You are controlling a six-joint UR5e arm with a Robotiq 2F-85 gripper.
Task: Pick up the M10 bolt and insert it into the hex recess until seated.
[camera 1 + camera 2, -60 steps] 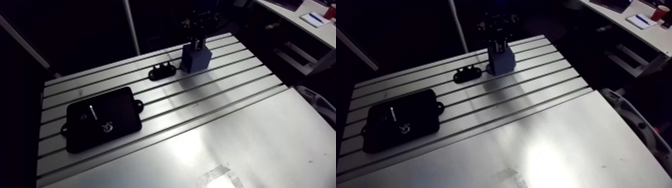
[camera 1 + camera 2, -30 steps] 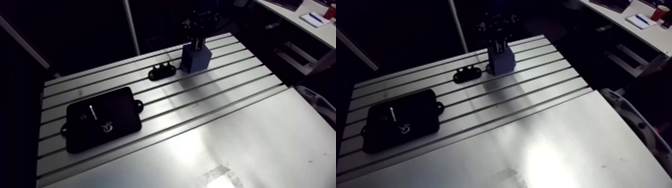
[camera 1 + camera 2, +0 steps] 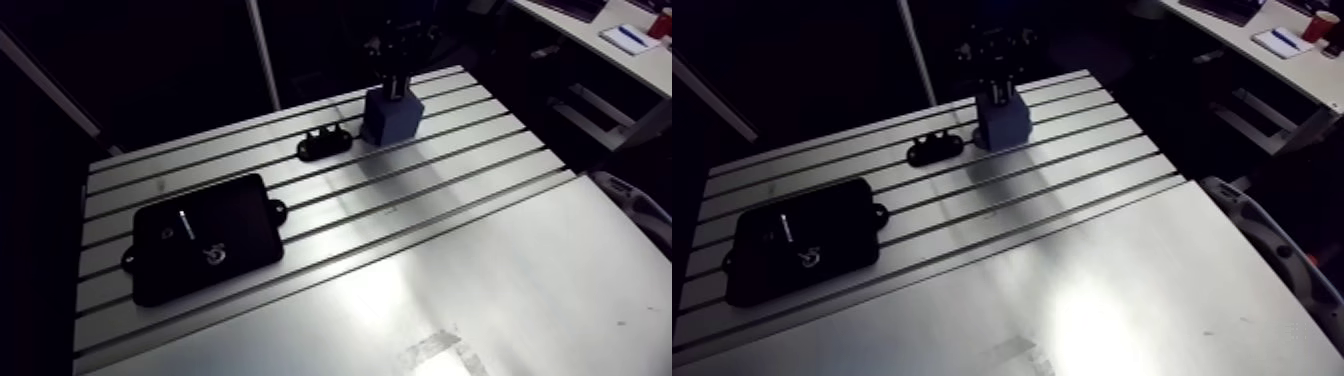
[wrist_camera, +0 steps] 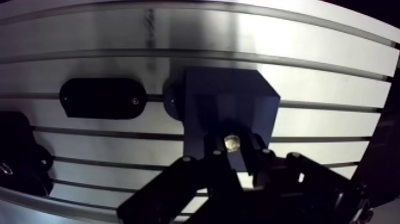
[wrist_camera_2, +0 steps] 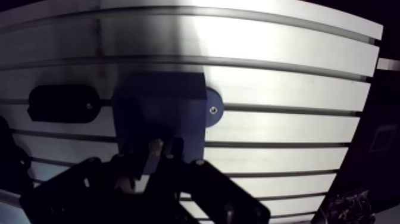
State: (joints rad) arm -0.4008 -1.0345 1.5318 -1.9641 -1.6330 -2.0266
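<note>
Change: next to nothing against the earlier arm views; the black two-finger gripper [image 4: 234, 149] hangs at the same spot over the block, and the table's things lie as they did
Gripper: fingers drawn in and pinching the bolt, held apart only by its width
Bolt: the small silvery M10 bolt [image 4: 231, 142] sits between the fingertips, its bright end facing the wrist view, directly above the block's top face
Block: a dark-blue rectangular plastic block [image 4: 229, 98] stands on the slotted aluminium table [image 4: 321, 65]; its hex recess is hidden under the fingers
Neighbours: a black oval plate [image 4: 102, 98] lies just beside the block; a flat black tray [image 3: 205, 238] lies well apart
Meaning: the pick looks done and the work is at insertion; the standstill suggests fine alignment or slow pressing
Seated: cannot tell, as the bolt's lower end is out of sight
</note>
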